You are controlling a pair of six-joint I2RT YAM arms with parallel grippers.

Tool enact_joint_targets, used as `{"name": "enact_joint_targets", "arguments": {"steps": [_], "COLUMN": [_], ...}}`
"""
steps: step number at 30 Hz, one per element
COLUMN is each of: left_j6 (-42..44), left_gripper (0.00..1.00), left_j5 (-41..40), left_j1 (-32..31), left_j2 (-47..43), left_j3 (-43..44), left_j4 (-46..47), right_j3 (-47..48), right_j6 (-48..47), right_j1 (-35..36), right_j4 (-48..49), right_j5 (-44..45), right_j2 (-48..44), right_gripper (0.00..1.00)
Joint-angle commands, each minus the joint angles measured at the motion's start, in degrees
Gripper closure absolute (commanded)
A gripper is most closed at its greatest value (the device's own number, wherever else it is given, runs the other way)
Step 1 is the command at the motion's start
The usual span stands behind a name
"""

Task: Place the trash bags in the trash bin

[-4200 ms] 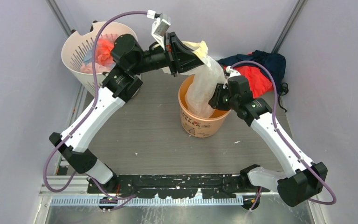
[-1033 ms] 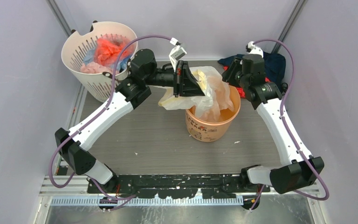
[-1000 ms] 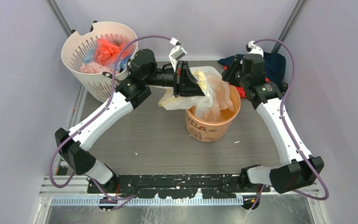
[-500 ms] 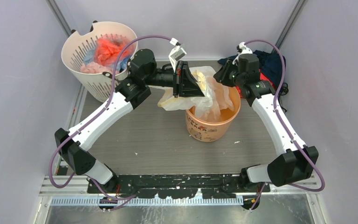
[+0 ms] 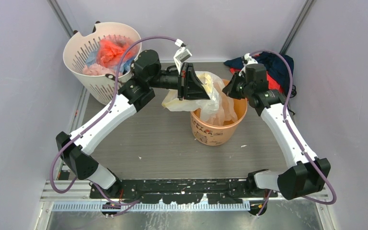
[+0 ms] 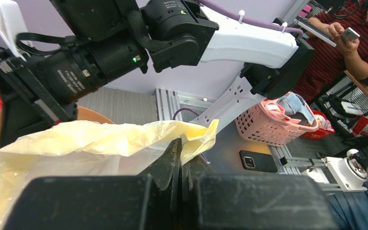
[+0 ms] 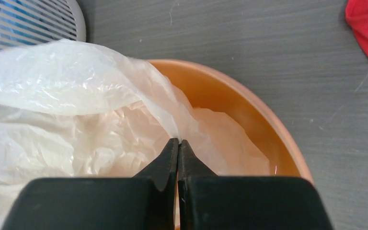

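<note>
1. The trash bin (image 5: pixel 214 130) is seen upright on the table (image 5: pixel 163 148), between the two arms. It should not be shifted, so no sideways pull should be passed into its rim.
2. The trash bag (image 5: pixel 219 106) is found only partly inside the bin. Its lower part is tucked in, a bunched upper part is raised above the rim, and a flap is hung out over the left side.
3. The right gripper (image 7: pixel 178 142) is closed above the bin's mouth, and a raised fold of the film appears to be pinched at its tips.
4. The left gripper (image 6: pixel 180 146) is clamped on the yellow edge of the bag, above and just left of the rim.
5. The step in hand is judged to be stuffing in the remaining film.
   - The pinched fold would best be carried straight down into the middle of the bin.
   - The left grip would best be brought over the opening before it is released, so that the flap falls inside.
   - Such thin film is likely to spring back up, so it should be pressed deep and slowly.
6. Farther back, a white basket (image 5: pixel 82 67) and a red and navy cloth heap (image 5: pixel 280 64) are seen. Both should be left alone.
</note>
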Motion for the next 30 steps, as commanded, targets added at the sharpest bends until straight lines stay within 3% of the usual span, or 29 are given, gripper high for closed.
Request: {"name": "enact_joint_targets", "arguments": {"steps": [1,8,15,24,26,28,30], "left_j6": [1.1,0.2,-6.4,-9.4,-9.3,-9.1,-8.7], "left_gripper": [1.00,1.00,1.00,1.00,1.00,1.00,1.00], "left_j5": [1.4,1.4,2.5,4.1,4.1,4.1,4.2], "left_j1": [0.2,0.2,0.2,-1.2,-1.4,-1.5,-1.5], "left_j2": [-0.4,2.5,8.0,11.9,12.1,12.1,11.9], "left_j3": [3.8,7.4,11.6,10.3,9.7,8.9,8.3], "left_j4": [0.0,0.4,6.7,10.6,10.6,10.6,10.1], "right_j3": [-1.7,-0.3,-0.3,0.2,0.6,1.0,1.4], "right_j6": [-0.7,-2.7,-3.0,-3.8,-3.6,-3.2,-2.8], "right_j1": [-0.1,-0.1,-0.1,-0.1,-0.1,-0.1,-0.1], "right_j4": [-4.0,-9.8,-11.9,-13.9,-14.2,-14.6,-14.9], "right_j5": [-0.4,1.1,1.4,2.3,2.3,2.4,3.7], "right_j2": [-3.6,-1.2,1.7,2.2,1.4,-0.1,-2.1], "right_gripper": [0.99,0.99,0.99,0.98,0.91,0.71,0.57]}}
